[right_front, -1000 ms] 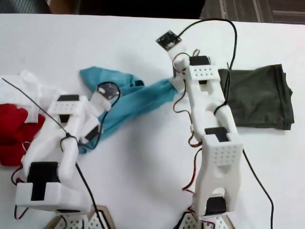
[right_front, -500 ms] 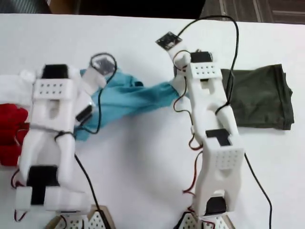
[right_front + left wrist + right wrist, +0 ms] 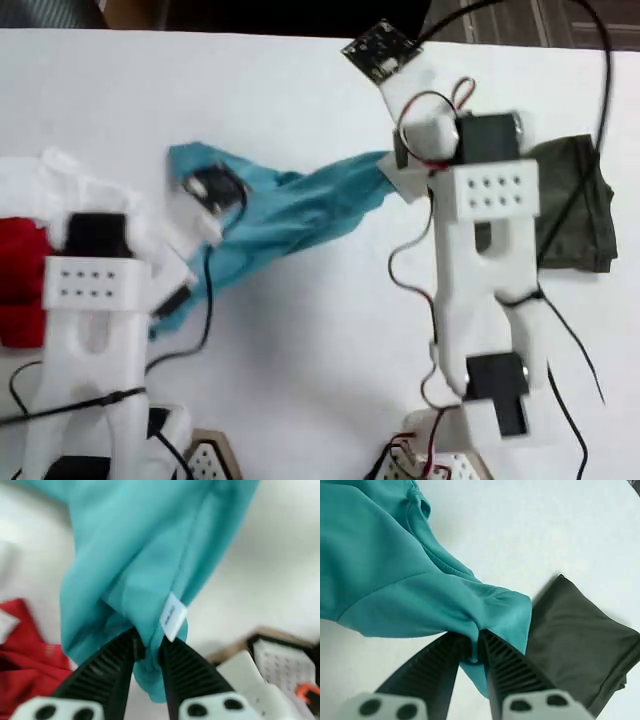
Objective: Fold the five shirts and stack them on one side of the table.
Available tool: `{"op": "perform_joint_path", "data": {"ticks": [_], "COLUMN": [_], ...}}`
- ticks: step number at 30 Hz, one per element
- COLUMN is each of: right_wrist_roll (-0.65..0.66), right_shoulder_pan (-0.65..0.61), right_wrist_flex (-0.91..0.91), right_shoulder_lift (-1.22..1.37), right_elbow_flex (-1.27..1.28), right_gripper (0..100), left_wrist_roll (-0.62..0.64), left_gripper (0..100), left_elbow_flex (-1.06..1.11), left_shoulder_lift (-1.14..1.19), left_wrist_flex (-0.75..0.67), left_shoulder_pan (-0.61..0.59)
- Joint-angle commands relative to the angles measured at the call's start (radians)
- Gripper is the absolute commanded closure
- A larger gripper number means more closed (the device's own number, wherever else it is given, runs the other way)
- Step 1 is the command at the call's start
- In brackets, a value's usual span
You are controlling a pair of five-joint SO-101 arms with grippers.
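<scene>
The teal shirt point(image 3: 290, 205) spans two grips — the left fingers point(image 3: 107, 672) pinch one bunched end, the right fingers point(image 3: 507, 667) pinch the other end, just beside the folded olive shirt point(image 3: 575, 650).

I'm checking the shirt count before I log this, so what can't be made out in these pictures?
High view: the crumpled red cloth shirt runs off the edge and under the left arm.
High view: the folded dark green shirt is partly covered by the right arm.
Left wrist view: the white label on the teal cloth shirt is too blurred to read.
</scene>
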Motion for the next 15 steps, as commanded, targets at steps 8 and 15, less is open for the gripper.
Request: {"op": "perform_joint_path", "data": {"ticks": [8,15], "right_wrist_roll": [0.003,0.003], "right_shoulder_pan": [0.031,0.094], "right_wrist_flex": [-0.071,-0.073], "right_shoulder_lift": [-0.079,-0.079], "right_elbow_flex": [0.14,0.135], "right_gripper": [97.8,97.8], "left_wrist_roll": [-0.078,-0.135], "left_gripper": [79,79], "left_elbow_flex": [0.277,0.277], "left_shoulder_lift": [-0.034,-0.032], "left_wrist_flex": [-0.196,-0.222], "left_shoulder_pan": [0.006,-0.029]}}
